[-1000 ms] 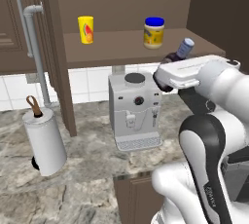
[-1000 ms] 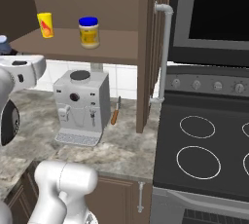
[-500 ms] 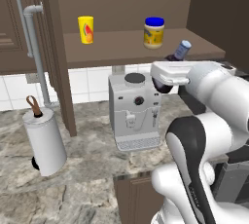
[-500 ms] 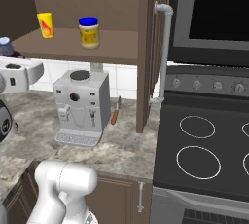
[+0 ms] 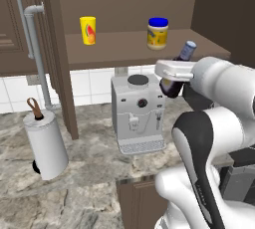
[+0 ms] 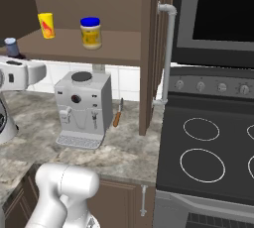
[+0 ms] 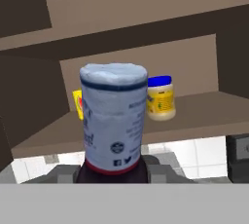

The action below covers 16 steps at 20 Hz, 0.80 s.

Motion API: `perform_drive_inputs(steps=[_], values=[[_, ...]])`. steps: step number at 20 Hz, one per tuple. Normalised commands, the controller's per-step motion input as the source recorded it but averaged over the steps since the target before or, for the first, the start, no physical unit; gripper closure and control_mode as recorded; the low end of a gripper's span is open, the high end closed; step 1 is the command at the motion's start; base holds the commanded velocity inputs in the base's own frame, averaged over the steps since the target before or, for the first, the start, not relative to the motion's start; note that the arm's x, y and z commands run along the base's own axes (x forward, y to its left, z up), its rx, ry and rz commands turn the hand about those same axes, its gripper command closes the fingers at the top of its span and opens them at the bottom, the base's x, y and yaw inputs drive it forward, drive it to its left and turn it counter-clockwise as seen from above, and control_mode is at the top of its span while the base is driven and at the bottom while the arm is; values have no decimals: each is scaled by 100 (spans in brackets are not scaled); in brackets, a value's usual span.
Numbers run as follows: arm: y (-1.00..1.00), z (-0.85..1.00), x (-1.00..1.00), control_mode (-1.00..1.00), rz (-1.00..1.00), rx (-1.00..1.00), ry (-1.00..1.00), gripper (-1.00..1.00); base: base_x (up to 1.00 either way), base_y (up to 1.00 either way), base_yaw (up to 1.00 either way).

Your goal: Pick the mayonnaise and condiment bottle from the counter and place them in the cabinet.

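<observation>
My gripper (image 5: 172, 79) is shut on the condiment bottle (image 5: 187, 51), a dark brown bottle with a pale blue-grey cap. I hold it tilted in the air just in front of the cabinet shelf's (image 5: 124, 49) right front edge, above the coffee machine. In the hand view the condiment bottle (image 7: 114, 116) rises close up between the jaws. The mayonnaise (image 5: 157, 33), a yellow jar with a blue lid, stands upright on the shelf board inside the cabinet. From the right base the mayonnaise (image 6: 90, 32) shows mid-shelf and the bottle's cap (image 6: 11, 47) at the far left. The mayonnaise (image 7: 160, 98) sits behind the bottle.
A lidless yellow cup (image 5: 88, 30) stands on the shelf left of the jar. On the counter (image 5: 89, 173) sit a white coffee machine (image 5: 138, 113) and a paper towel roll (image 5: 45, 143). A knife (image 6: 118, 113) leans by the open cabinet door (image 6: 151, 48). The stove (image 6: 213, 142) is at right.
The hand with the bottle has crept slightly toward the shelf. The jar and the cup have not moved.
</observation>
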Motion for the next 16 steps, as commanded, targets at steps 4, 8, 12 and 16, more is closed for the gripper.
perform_drive_inputs(steps=[4, 8, 12, 16], values=[[-22, 0, 3, -100, 0, 0, 4, 100, 0, 0, 0], [-24, 0, 23, -100, 0, 0, 0, 100, 0, 0, 0], [-16, 0, 22, -100, 1, -2, 0, 100, 0, 0, 0], [-8, 0, 40, -100, 3, -1, 0, 100, 0, 0, 0]])
